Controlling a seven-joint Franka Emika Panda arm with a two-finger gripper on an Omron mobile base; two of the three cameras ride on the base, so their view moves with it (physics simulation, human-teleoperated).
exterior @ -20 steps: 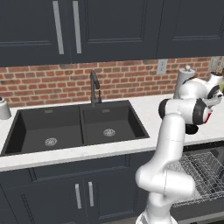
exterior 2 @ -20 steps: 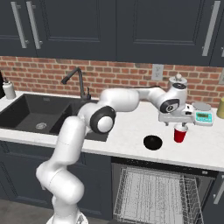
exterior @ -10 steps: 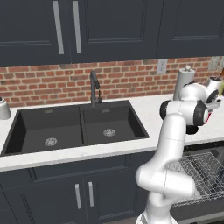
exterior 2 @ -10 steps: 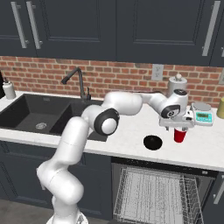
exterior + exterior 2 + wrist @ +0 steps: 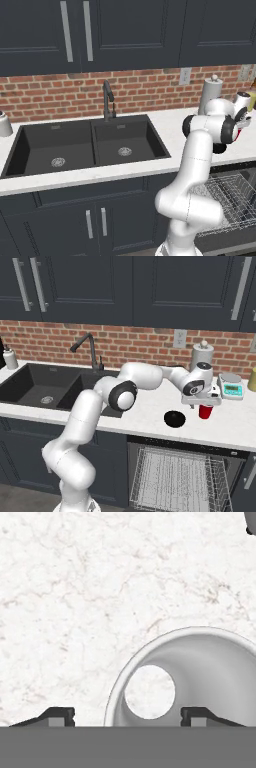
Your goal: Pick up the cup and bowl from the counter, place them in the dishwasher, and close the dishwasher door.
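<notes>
Over the last second the white arm has sunk lower over the small red plastic-looking cup with a whitish rim [image 5: 205, 411], and the two-finger gripper [image 5: 202, 404] now sits right on top of it, where a second ago it hung just above. The 2 dark fingertips [image 5: 61, 716] have begun drawing inward. In the hand view 1 tip stands outside the cup's wall and the other over its pale inside, so the jaws straddle 1 side of the rim; they look mostly open and I cannot tell that they touch it yet. My reading: this is the grasp of the cup, step 1 of the job, with nothing loaded so far.

The cup stands upright on the long white stone-like counter [image 5: 150, 421], far right of the black double sink [image 5: 82, 145], just right of the small glossy black shallow bowl [image 5: 175, 418] and apart from it. The counter is matte, marbled with faint grey veins. Below, the dishwasher's silver wire rack [image 5: 175, 478] is pulled out, a thin open lattice.
</notes>
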